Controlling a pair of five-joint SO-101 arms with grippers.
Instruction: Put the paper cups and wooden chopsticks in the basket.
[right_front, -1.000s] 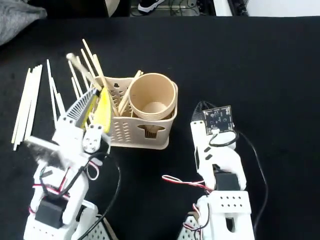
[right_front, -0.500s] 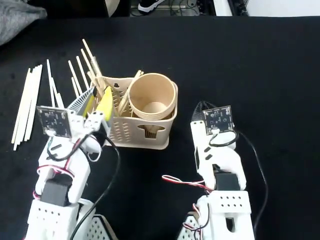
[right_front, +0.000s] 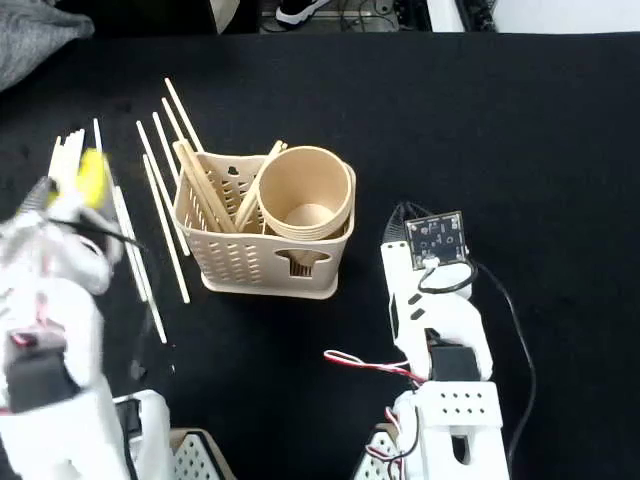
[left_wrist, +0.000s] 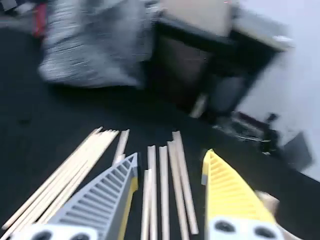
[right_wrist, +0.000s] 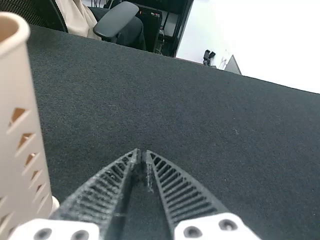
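Black table (right_front: 520, 130), paper cups (right_front: 305, 180) half hidden within the basket (right_front: 250, 268)

Matt black cloth table cover (right_front: 500, 120), perforated plastic basket (right_front: 250, 262), smooth paper cups (right_front: 305, 190), pale wooden chopsticks (left_wrist: 163, 190)

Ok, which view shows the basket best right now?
The high view: the whole basket, paper cups and chopsticks inside. The right wrist view catches one perforated wall; the left wrist view, perhaps a blurred corner.

l pincer (left_wrist: 171, 153) agape, r pincer (right_wrist: 142, 151) tips together
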